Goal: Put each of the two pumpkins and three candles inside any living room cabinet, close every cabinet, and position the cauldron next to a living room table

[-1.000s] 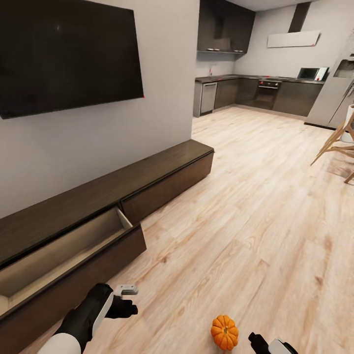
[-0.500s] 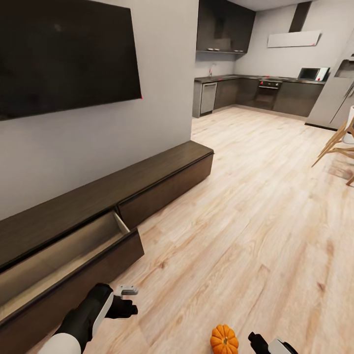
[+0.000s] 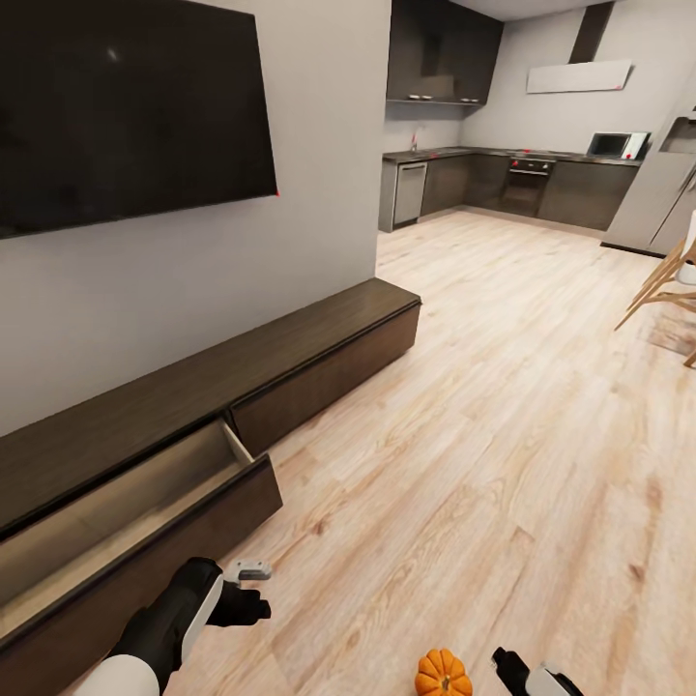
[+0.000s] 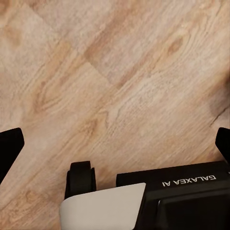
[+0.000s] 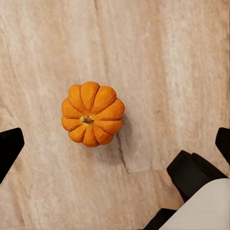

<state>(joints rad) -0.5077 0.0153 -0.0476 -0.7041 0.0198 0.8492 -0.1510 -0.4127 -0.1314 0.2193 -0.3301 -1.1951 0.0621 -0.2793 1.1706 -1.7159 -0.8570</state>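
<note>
Resting on the wooden floor [image 3: 503, 406] at the near right, just left of the right gripper [image 5: 115, 143], a small orange pumpkin [image 5: 92, 114] is seen upright with its stem up. It is judged light, firm and ribbed, so its rounded flanks may slip; a hold across its widest middle is advised. The right fingers [image 5: 9, 148] are spread wide with the pumpkin between them, untouched. The left gripper [image 4: 115, 148] is likewise spread over bare floor. The cabinet [image 3: 319, 358] drawer [image 3: 126, 503] stands open at the near left
</note>
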